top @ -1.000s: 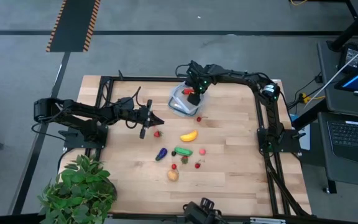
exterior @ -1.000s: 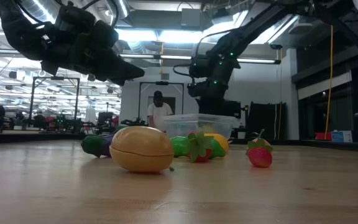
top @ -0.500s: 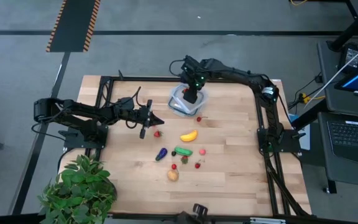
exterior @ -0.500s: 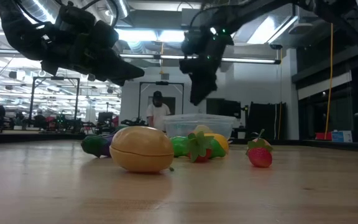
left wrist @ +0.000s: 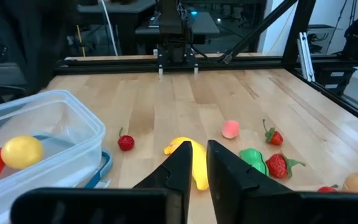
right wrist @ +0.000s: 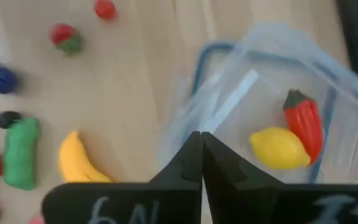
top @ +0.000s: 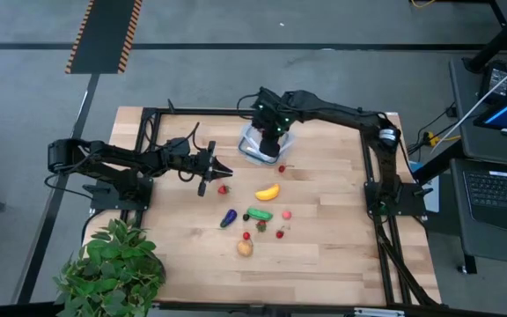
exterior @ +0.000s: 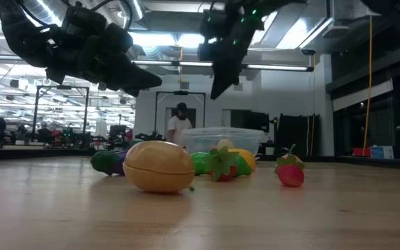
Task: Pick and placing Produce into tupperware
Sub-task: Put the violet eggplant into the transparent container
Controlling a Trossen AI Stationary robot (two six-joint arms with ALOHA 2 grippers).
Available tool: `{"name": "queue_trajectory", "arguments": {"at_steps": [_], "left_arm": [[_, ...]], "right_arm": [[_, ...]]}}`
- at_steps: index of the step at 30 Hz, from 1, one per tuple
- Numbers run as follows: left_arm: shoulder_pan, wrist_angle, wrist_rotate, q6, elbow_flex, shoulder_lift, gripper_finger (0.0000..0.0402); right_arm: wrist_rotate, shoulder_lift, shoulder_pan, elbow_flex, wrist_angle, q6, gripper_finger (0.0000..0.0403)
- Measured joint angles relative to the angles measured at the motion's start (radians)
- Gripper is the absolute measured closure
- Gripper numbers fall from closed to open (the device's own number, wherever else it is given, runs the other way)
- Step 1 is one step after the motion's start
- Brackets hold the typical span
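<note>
Produce lies in a loose cluster mid-counter (top: 324, 255), well apart from the potted plant (top: 113, 269) at the near-left corner. Going left to right: the left gripper (top: 211, 167) hangs over the counter with its jaws nearly together and nothing between them, a small red berry (top: 224, 188) just beside it. Next come the eggplant (top: 228, 217), the cucumber (top: 259, 213) and the banana (top: 268, 192), with a tan round piece (top: 246, 248) nearer the front. These look like light, rigid, smooth plastic toys; I judge they could roll or squirt out of a pinch, so the banana and cucumber are best taken across the middle of their length. Behind the banana, the tupperware (top: 255, 150) sits at the back of the counter, already holding a lemon (right wrist: 279, 148) and a red pepper (right wrist: 304, 121). The right gripper (top: 269, 136) is raised above it, arm reaching in from the back-right corner, jaws closed and empty.
</note>
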Motion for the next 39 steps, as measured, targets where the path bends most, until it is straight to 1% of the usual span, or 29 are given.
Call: {"name": "queue_trajectory", "arguments": {"at_steps": [3,7,10,14,16,19,22,25,28,31,35,39], "left_arm": [[0.000,0.000,0.000,-0.011,0.000,0.000,0.0352],[0.000,0.002,0.000,-0.034,0.000,0.000,0.0347],[-0.002,0.008,0.000,-0.047,0.000,0.000,0.0344],[-0.023,-0.004,-0.014,-0.111,0.006,0.000,0.0338],[-0.055,-0.036,-0.080,-0.112,0.017,0.000,0.0333],[-0.116,-0.141,-0.225,-0.081,0.060,0.000,0.0319],[-0.183,-0.325,-0.390,-0.056,0.138,0.000,0.0301],[-0.247,-0.544,-0.511,-0.053,0.235,0.000,0.0281],[-0.309,-0.677,-0.572,-0.066,0.309,0.000,0.0264],[-0.364,-0.740,-0.597,-0.090,0.360,0.000,0.0249],[-0.450,-0.844,-0.612,-0.167,0.421,0.000,0.0238],[-0.566,-0.946,-0.744,-0.254,0.473,0.004,0.0239]], "right_arm": [[0.012,-0.068,0.026,-0.059,0.042,0.003,0.0398],[0.042,-0.200,0.077,-0.202,0.154,0.030,0.0398],[0.075,-0.320,0.124,-0.359,0.304,0.027,0.0399],[0.078,-0.477,0.176,-0.597,0.541,0.025,0.0398],[0.075,-0.544,0.190,-0.701,0.641,0.026,0.0398],[0.077,-0.624,0.193,-0.824,0.738,0.049,0.0399],[0.081,-0.688,0.193,-0.912,0.793,0.052,0.0398],[0.077,-0.739,0.195,-0.978,0.837,0.061,0.0394],[0.078,-0.789,0.193,-1.032,0.880,0.061,0.0395],[0.077,-0.846,0.196,-1.087,0.900,0.073,0.0399],[0.077,-0.944,0.218,-1.151,0.912,0.108,0.0394],[0.075,-1.042,0.263,-1.213,0.925,0.130,0.0398]]}}
